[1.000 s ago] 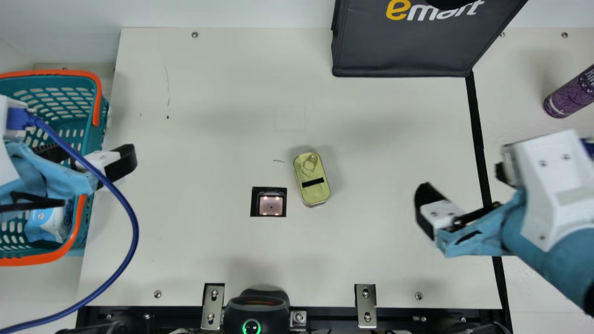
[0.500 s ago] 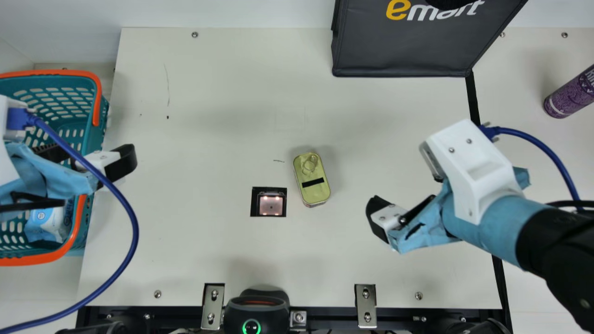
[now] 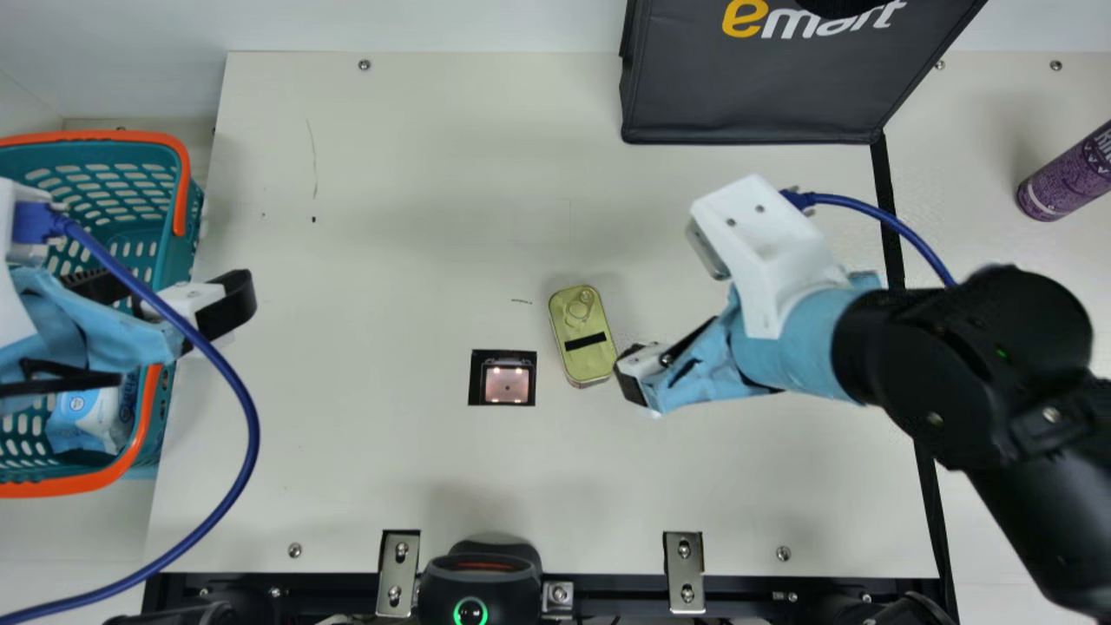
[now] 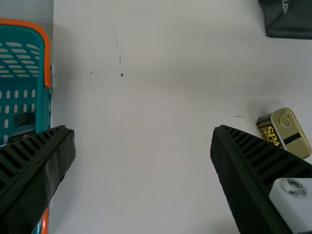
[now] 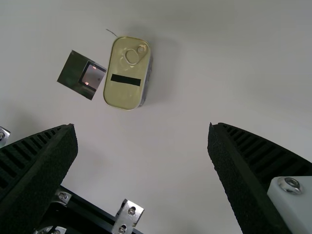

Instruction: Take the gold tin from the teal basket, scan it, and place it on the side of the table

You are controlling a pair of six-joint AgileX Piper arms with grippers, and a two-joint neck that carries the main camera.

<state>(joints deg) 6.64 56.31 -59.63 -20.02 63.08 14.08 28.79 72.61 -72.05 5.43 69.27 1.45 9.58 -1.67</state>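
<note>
The gold tin [image 3: 580, 334] lies flat on the table, just right of the square scanner window [image 3: 507, 384]. My left gripper [image 3: 163, 293] is open over the inner edge of the teal basket [image 3: 185, 187]. My right gripper [image 3: 638, 375] hovers close to the tin's lower right side. In the left wrist view, the tin [image 4: 291, 134] is beyond one finger of the open left gripper [image 4: 144, 129], with the teal basket [image 4: 47, 53] on the other side. The right wrist view has the tin [image 5: 125, 78] ahead of the open right gripper [image 5: 143, 126], with nothing between its fingers.
A dark bag [image 3: 764, 87] stands at the back edge. A purple can [image 3: 1063, 178] lies at the far right, and a blue-and-white pack [image 3: 87, 419] is inside the basket. A black device with a green ring [image 3: 476, 582] sits at the front edge.
My right arm has swept left across the table from the right side, bringing its gripper beside the tin. The left arm and the tin have stayed still.
</note>
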